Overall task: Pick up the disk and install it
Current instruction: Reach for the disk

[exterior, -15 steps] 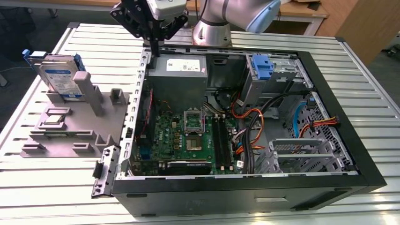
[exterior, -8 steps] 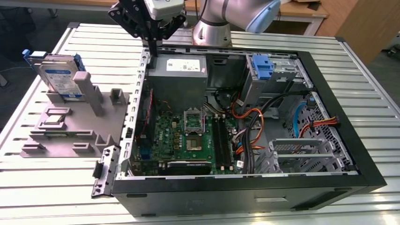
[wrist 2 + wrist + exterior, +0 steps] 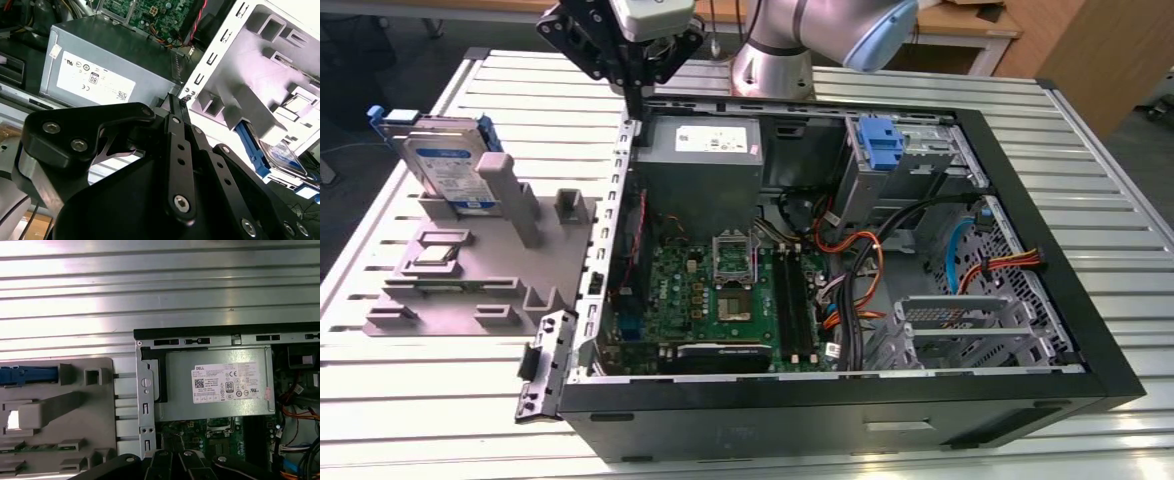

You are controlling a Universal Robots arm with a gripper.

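Exterior view, swept from its left edge: disk [image 3: 450, 165] standing on edge in a slot of the grey holder [image 3: 480, 270], blue bracket around it, white-and-blue label toward the camera; untouched, well apart from the gripper, off the side of the open computer case [image 3: 1067, 330] that faces the exterior view's left. Holder flat on the slatted metal table [image 3: 400, 400], just beside that case wall. Next, gripper [image 3: 636, 112] hanging over the case's far corner, the one nearest the holder, black fingers pinched together on nothing, tip close above the case rim. Silver arm [image 3: 807, 40] rising beyond the case's far wall. Inside the case: grey power supply [image 3: 707, 150] against the far wall, green motherboard [image 3: 720, 290] on the case floor, blue caddy [image 3: 881, 145] in the far drive bay, orange and black cables [image 3: 854, 260] toward the exterior view's right. Second wrist view: same closed fingers [image 3: 180, 145] over the case corner beside the power supply, disk [image 3: 282, 155] lodged in the holder outside the case.
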